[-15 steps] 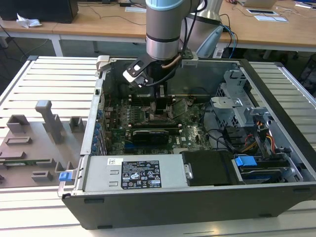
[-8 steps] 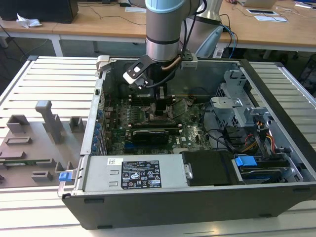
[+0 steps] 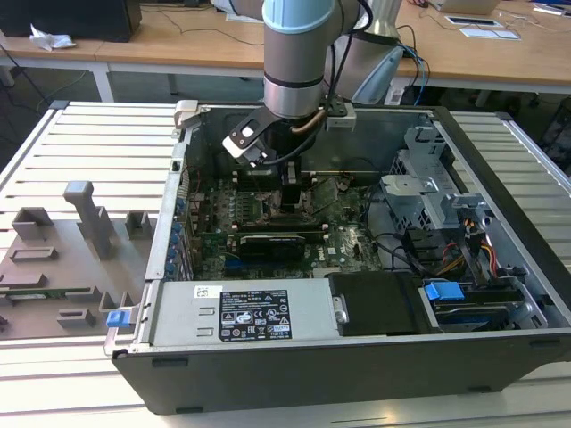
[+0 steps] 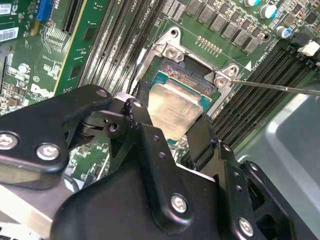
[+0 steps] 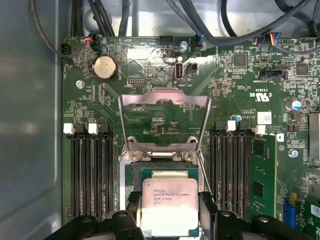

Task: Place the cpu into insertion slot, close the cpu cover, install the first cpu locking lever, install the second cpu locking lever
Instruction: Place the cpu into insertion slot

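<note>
Black, screw-studded fingers (image 5: 207, 212) of the gripper (image 5: 170, 202) are clenched on two opposite edges of the cpu (image 5: 167, 210), a flat square with a matt silvery lid on a green base. It sits at the slot (image 4: 195, 64), a dark square well with a bright metal rim; whether it is fully seated I cannot tell. A thin steel rod (image 4: 280, 86) runs out from one rim corner. Beyond the slot the cover (image 5: 165, 96), a thin grey frame with a big window, stands swung open. Long black memory slots (image 5: 90, 175) flank it on both sides, and a round coin cell (image 5: 105, 67) lies past it on the green board (image 5: 240, 75), under dark cables (image 5: 200, 20). In the exterior view the arm (image 3: 299, 45) reaches down into an open case (image 3: 357, 374) holding the board, a grey supply box (image 3: 241, 312) and a drive cage (image 3: 437, 187). A grey moulded tray (image 3: 53, 267) lies on the slatted table (image 3: 89, 134) at the exterior view's left
</note>
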Action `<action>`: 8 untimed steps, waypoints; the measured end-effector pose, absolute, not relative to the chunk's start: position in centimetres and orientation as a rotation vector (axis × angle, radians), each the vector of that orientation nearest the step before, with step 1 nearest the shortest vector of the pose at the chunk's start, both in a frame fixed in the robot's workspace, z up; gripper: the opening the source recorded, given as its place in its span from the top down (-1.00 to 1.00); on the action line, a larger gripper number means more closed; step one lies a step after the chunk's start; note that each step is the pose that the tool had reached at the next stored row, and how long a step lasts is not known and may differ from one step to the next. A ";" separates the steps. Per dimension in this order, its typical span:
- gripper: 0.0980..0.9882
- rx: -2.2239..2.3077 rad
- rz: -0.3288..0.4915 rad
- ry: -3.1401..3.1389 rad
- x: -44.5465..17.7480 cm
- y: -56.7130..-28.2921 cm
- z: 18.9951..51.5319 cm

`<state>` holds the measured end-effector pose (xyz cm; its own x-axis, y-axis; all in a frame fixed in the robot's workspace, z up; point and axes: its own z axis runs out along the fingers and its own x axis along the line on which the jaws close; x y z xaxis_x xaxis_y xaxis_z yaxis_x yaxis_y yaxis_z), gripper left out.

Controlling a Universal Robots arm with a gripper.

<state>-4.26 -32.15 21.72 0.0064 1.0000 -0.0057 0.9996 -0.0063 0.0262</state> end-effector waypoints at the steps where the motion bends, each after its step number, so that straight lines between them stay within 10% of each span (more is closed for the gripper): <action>1: 0.00 2.210 0.022 2.201 -4.3 -32.1 21.5; 8: 0.00 2.205 0.023 2.207 -4.4 -31.9 20.3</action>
